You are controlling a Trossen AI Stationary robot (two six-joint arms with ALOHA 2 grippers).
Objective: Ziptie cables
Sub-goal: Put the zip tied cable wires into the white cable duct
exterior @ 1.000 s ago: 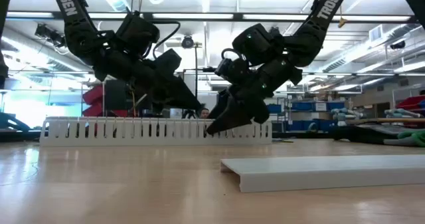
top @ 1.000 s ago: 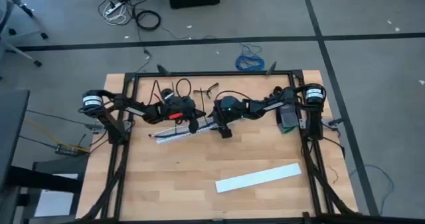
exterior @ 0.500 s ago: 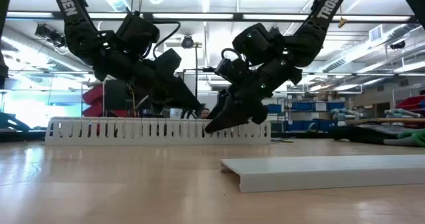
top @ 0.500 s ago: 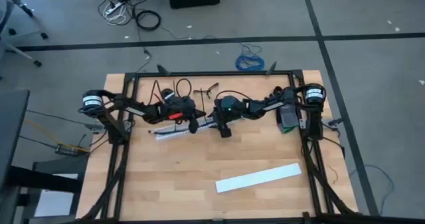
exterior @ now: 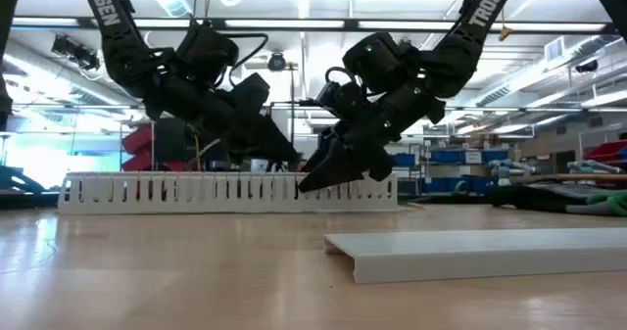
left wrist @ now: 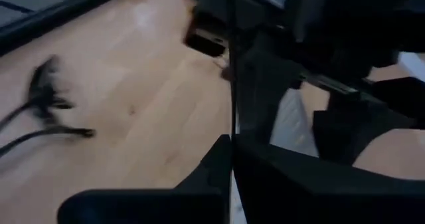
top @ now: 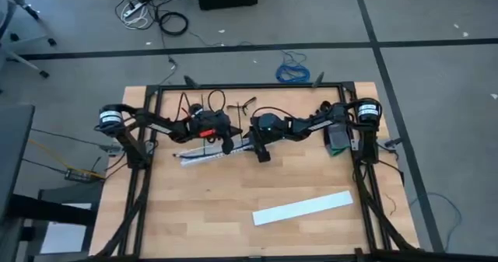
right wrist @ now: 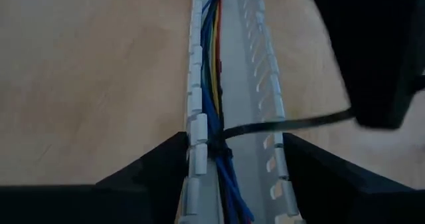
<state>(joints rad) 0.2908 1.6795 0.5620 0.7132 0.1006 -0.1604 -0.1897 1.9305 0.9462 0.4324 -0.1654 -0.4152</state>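
Both arms reach inward from the bench's two sides and meet near its middle at the far half. The left hand (top: 225, 144) points down and toward the right hand (top: 262, 151), its fingers closed together. The right hand tilts down beside it, its fingers (right wrist: 156, 167) spread apart.
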